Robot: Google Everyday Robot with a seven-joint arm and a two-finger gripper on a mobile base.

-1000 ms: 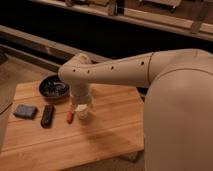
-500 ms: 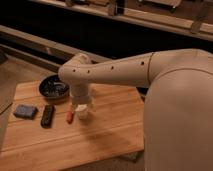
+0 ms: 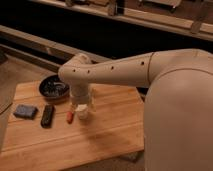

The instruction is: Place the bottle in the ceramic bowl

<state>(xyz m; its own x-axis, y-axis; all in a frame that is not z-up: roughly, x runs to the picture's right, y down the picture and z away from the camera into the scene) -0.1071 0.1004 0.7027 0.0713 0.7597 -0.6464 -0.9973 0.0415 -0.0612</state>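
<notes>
Claw: the claw (image 3: 81, 103) points straight down over the middle of the counter (image 3: 112, 127), nearer the far edge than the near one. Its jaws are spread wide and nothing is gripped.
Bottle: a pale bottle (image 3: 83, 114) stands upright on the counter directly under the claw, its top visible just below the claw. I cannot tell whether the two are touching.
Risk, grip: the bottle is slim and light. If the jaws close off-centre or too high, it will probably tip or squirt out sideways.
Risk, red item: a small red item (image 3: 69, 117) lies just beside the bottle on its left. A jaw coming down on that side could strike it or pinch it along with the bottle.
Risk, travel: the bowl (image 3: 50, 89) sits near the far left corner, a short way from the bottle. If the carry is too low, the bottle's base could catch the bowl's rim.
Risk, release: dropped from too high, the bottle could bounce out of the shallow bowl or chip its glaze.
Risk, bystanders: a black bar-shaped object (image 3: 47, 115) and a blue pad (image 3: 25, 111) lie towards the left edge, in front of the bowl. A low sweep to the left could knock them.
Arm pose: the forearm reaches in from the right, sloping down towards the left. It bends sharply at the wrist above the bottle, and the last link hangs vertical.
</notes>
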